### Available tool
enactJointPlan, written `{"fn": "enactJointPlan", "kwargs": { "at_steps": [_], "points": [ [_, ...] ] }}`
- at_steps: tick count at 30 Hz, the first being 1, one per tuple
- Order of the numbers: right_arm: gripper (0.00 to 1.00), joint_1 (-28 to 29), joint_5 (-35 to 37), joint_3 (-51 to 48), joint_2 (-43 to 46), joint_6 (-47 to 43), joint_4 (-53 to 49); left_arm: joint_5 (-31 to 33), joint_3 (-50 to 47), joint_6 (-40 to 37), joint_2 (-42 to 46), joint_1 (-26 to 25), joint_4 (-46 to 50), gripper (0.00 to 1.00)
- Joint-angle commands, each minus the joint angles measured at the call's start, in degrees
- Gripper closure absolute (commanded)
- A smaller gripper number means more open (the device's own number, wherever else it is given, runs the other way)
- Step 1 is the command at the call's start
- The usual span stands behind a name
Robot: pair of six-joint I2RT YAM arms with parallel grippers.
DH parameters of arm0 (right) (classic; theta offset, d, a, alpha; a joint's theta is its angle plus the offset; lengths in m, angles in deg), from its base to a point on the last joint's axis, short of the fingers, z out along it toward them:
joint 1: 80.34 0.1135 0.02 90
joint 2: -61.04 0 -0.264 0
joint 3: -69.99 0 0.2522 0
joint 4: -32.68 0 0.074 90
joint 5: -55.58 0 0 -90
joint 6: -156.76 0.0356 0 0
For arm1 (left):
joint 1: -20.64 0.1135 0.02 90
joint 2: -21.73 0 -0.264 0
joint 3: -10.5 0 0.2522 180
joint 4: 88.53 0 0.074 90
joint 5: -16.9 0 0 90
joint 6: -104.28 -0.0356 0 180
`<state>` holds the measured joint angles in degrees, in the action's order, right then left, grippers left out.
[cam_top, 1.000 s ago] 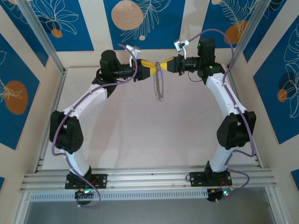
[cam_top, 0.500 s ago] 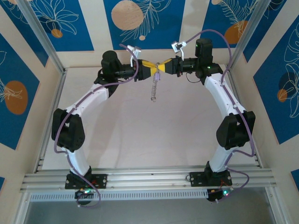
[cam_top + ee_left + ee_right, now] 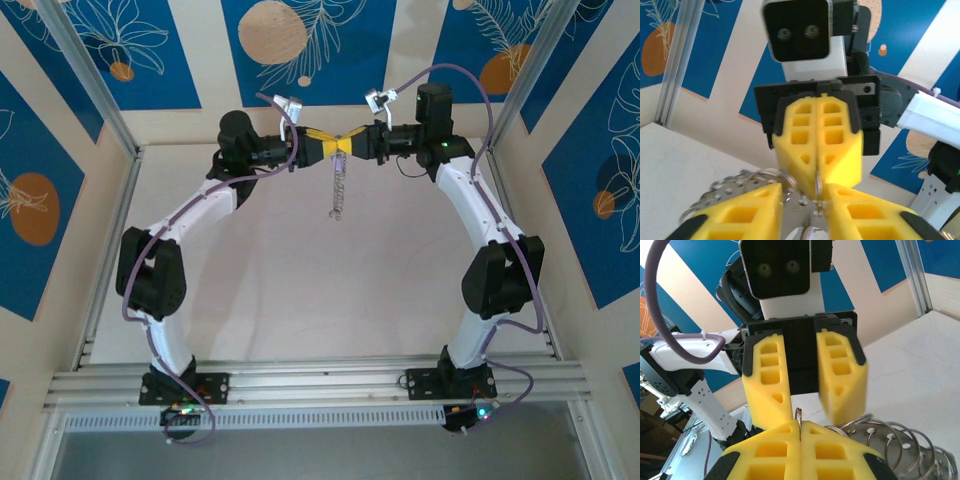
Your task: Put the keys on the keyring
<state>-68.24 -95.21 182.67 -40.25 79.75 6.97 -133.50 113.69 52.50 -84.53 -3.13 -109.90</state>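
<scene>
Two sets of yellow plastic fingers meet tip to tip high above the far part of the pale table (image 3: 280,280). On the right gripper (image 3: 800,432) the jaws are clenched flat together, and a thin wire loop pokes up from the seam between them. It looks like an edge of the large, thin, silvery-grey metal keyring with a beaded, toothed rim (image 3: 339,195). Facing it, the left gripper (image 3: 804,190) has its fingers (image 3: 767,377) standing apart with bright metal in the gap. One finger is blurred, so whether they pinch anything cannot be told. That metal may be the tiny silver key with the pale lilac plastic head, but it is too small and too hidden to say. Below the meeting point the keyring hangs free in the air, well clear of the table, and the right wrist view has its coils fanning out beside the right fingers. The work appears to be at the threading step: ring and grippers are up in the air and close together, while a key hanging on the loop by itself is not yet to be seen.
</scene>
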Motion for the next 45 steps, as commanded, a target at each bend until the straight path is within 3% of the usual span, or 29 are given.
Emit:
{"fn": "enactJointPlan", "kwargs": {
  "at_steps": [1, 7, 13, 17, 23, 29, 37, 38, 42, 45],
  "points": [
    [1.00, 0.7, -1.8, 1.4, -0.2, -0.3, 0.4, -0.7, 2.6, 2.0, -1.2, -0.3, -4.2, 0.85],
    [1.00, 0.7, -1.8, 1.0, -0.3, 1.4, 2.5, -1.4, 1.8, 2.4, -1.3, -1.0, -5.3, 1.00],
    [1.00, 0.7, -1.2, 0.1, 0.0, 3.5, 5.6, -2.4, 0.7, 2.5, -0.9, -1.2, -6.1, 1.00],
    [1.00, 0.6, -0.9, -0.1, 0.0, 4.0, 6.1, -3.3, 0.2, 3.1, -0.8, -1.2, -7.2, 0.92],
    [1.00, 0.3, -0.6, -0.8, 0.1, 5.1, 7.6, -4.5, -0.6, 4.6, -0.8, -1.3, -9.3, 0.88],
    [1.00, 0.1, -0.5, -1.0, 0.1, 5.7, 8.2, -6.0, -0.4, 6.0, -1.2, -1.5, -10.6, 1.00],
    [1.00, 0.3, -0.9, -1.6, 0.3, 8.7, 11.7, -6.3, -1.2, 5.6, -1.1, -2.2, -11.2, 1.00],
    [0.98, 0.2, -0.9, -1.6, 0.4, 8.8, 11.9, -6.0, -1.3, 5.5, -1.0, -2.1, -11.2, 1.00],
    [0.74, -0.4, -0.3, -2.4, 1.2, 10.1, 13.4, -4.0, -1.8, 4.1, -0.1, -2.1, -9.6, 1.00],
    [0.67, -1.8, 0.1, -4.8, 2.9, 13.3, 17.7, -2.2, -2.3, 3.0, 0.4, -1.9, -9.0, 1.00]
  ]
}}
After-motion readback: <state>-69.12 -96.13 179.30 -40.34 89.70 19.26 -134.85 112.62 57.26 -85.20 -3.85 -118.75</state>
